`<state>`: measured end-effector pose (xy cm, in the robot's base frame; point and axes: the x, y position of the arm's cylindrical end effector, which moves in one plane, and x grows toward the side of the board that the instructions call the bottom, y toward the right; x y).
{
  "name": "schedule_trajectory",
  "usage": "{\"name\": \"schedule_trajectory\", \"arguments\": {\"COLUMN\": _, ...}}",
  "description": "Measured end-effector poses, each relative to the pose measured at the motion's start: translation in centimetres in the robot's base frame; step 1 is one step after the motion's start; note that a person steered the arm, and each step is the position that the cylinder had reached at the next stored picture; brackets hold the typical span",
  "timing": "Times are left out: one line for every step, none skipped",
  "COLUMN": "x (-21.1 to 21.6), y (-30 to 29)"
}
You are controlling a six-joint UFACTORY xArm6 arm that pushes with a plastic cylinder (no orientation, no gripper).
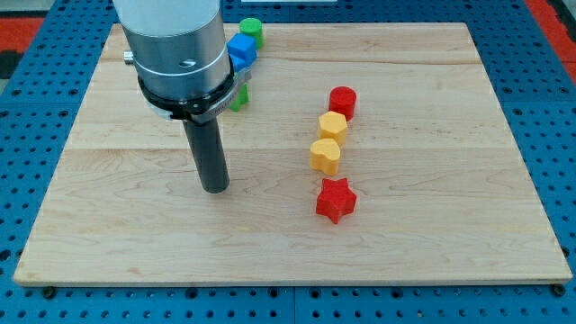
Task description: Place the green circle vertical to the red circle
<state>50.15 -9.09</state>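
The green circle (251, 31) sits at the view's top edge of the wooden board (432, 225), left of centre. The red circle (342, 101) stands right of centre, at the head of a column of blocks. My tip (215, 188) rests on the board well below the green circle and far to the left of the red circle, touching no block. A second green block (239, 97) is partly hidden behind the rod's housing; its shape cannot be made out.
Two blue blocks (240, 51) lie just below the green circle, partly hidden by the housing. Below the red circle come a yellow block (333, 127), another yellow block (327, 155) and a red star (336, 200).
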Motion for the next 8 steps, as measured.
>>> {"name": "schedule_trajectory", "arguments": {"x": -0.9, "y": 0.4}}
{"name": "schedule_trajectory", "arguments": {"x": -5.8, "y": 3.0}}
{"name": "schedule_trajectory", "arguments": {"x": -11.4, "y": 2.8}}
{"name": "schedule_trajectory", "arguments": {"x": -14.4, "y": -0.4}}
{"name": "schedule_trajectory", "arguments": {"x": -16.5, "y": -4.4}}
{"name": "schedule_trajectory", "arguments": {"x": -18.6, "y": -4.8}}
{"name": "schedule_trajectory", "arguments": {"x": -20.3, "y": -5.1}}
{"name": "schedule_trajectory", "arguments": {"x": -21.8, "y": -7.0}}
